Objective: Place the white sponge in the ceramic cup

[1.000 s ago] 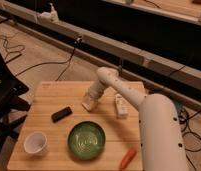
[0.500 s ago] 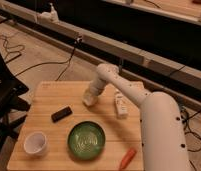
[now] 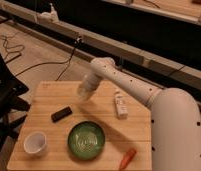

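Observation:
My gripper [image 3: 85, 92] hangs over the far middle of the wooden table [image 3: 46, 92], a little above the surface. A pale off-white block at its tip is the white sponge [image 3: 84, 93], and the gripper is shut on it. No other sponge lies on the table. The ceramic cup [image 3: 35, 142], small, round and white, stands upright and empty at the near left corner. It is well to the front left of the gripper.
A black bar [image 3: 61, 114] lies between the gripper and the cup. A green patterned bowl [image 3: 86, 140] sits at the front middle. A white bottle-like object [image 3: 120, 104] lies to the right. An orange item [image 3: 127, 158] lies at the front edge. A dark chair [image 3: 3, 102] stands to the left.
The gripper has risen off the table with the sponge and moved a little to the left. The other objects have not moved.

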{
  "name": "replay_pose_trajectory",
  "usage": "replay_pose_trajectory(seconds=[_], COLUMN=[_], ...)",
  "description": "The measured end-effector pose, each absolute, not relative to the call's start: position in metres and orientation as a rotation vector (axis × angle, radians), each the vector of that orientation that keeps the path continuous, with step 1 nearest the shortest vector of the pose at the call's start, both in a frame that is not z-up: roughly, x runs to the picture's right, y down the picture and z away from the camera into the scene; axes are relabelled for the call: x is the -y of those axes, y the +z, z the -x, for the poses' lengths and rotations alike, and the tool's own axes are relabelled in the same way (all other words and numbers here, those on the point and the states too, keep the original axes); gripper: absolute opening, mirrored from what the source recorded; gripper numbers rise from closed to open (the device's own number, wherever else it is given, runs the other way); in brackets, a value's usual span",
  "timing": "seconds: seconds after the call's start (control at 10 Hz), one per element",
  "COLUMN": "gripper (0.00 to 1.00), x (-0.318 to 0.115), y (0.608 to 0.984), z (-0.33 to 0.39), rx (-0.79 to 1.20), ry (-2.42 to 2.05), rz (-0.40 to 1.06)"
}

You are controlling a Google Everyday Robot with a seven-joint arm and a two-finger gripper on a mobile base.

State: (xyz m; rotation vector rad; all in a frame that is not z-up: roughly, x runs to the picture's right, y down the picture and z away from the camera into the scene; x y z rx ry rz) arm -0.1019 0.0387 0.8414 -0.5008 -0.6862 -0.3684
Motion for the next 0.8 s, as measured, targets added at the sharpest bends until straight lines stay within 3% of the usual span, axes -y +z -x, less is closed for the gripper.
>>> replay_pose_trajectory(seconds=[0.4, 0.8], gripper=[0.0, 0.0], x=[-0.065, -0.13], y=[0.766, 0.7], z=[0.148, 0.167], rx=[0.795, 0.825], ry=[-0.423, -0.508], rz=[0.504, 0.541])
